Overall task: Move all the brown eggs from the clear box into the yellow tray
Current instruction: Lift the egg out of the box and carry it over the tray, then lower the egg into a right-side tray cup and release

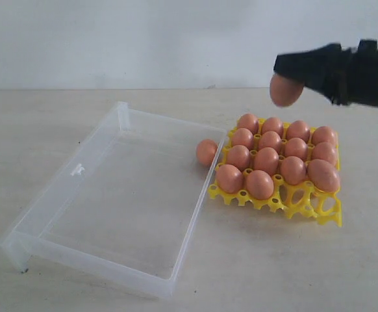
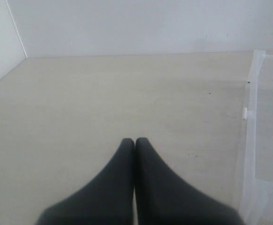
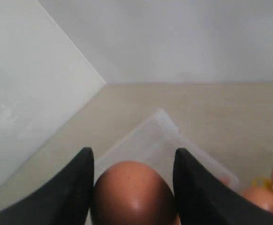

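**Table** (image 1: 293, 276): a pale, matte, faintly grained surface bearing everything, its edges running out of frame.

**Clear box** (image 1: 111, 195): a large, shallow rectangle of transparent plastic with low walls and rounded corners, lying on the left. The table is showing through its floor. In the left wrist view only its left part is showing.

**Yellow tray** (image 1: 306, 207): a bright openwork plastic grid with raised pegs, sitting just beside the box's right wall. Its two near-right cups are standing empty.

**Right gripper** (image 1: 286, 79): matte black with tapered fingers, hanging above the tray's far side and clamping the held egg (image 3: 132, 194) between them. Its arm is being cut off by the frame edge.

**Left gripper** (image 2: 135, 143): showing only in its own wrist view, hovering over bare table with its black fingers pressing together on nothing.

**Brown eggs** (image 1: 265, 160): smooth reddish-tan ovals.
- Fourteen are sitting in the tray cups, their lower halves hidden by the grid.
- A lone egg (image 1: 206, 151) is lying within the box's outline, against the wall nearest the tray. Whether it is touching that wall is hard to make out.
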Controlling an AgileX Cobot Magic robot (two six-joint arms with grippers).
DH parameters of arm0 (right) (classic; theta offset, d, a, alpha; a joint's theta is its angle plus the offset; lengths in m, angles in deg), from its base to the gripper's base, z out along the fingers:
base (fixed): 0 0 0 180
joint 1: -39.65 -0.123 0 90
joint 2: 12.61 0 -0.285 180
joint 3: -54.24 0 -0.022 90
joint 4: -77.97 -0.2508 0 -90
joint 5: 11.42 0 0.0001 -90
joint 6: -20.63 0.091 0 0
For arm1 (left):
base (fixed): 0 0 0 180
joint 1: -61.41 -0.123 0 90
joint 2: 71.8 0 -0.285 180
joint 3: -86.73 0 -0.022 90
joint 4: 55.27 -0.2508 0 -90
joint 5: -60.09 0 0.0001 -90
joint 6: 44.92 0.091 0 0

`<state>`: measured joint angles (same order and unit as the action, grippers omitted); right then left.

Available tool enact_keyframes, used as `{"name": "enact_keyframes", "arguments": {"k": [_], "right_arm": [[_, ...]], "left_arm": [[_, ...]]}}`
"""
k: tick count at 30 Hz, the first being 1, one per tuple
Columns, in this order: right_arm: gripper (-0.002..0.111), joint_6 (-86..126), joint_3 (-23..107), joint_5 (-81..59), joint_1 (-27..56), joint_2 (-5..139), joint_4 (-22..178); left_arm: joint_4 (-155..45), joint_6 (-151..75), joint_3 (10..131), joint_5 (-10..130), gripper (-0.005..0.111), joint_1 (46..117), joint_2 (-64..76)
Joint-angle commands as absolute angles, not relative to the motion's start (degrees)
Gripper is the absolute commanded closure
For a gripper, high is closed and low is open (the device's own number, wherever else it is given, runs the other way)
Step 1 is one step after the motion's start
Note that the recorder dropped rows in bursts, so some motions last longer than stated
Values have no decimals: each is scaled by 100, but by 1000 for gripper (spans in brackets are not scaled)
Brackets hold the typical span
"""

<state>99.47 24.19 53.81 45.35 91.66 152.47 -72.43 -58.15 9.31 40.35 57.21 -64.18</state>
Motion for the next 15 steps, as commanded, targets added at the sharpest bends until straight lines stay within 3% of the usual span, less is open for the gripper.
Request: {"name": "enact_keyframes", "arguments": {"k": [1, 15], "right_arm": [[109, 9505, 1756, 4906, 4585, 9071, 16101], [109, 8625, 1440, 3721, 4585, 9181, 15806]], "left_arm": [[-7264, -5802, 951, 4060, 111, 5738, -6401], [-7264, -5802, 951, 4060, 111, 5738, -6401]]}}
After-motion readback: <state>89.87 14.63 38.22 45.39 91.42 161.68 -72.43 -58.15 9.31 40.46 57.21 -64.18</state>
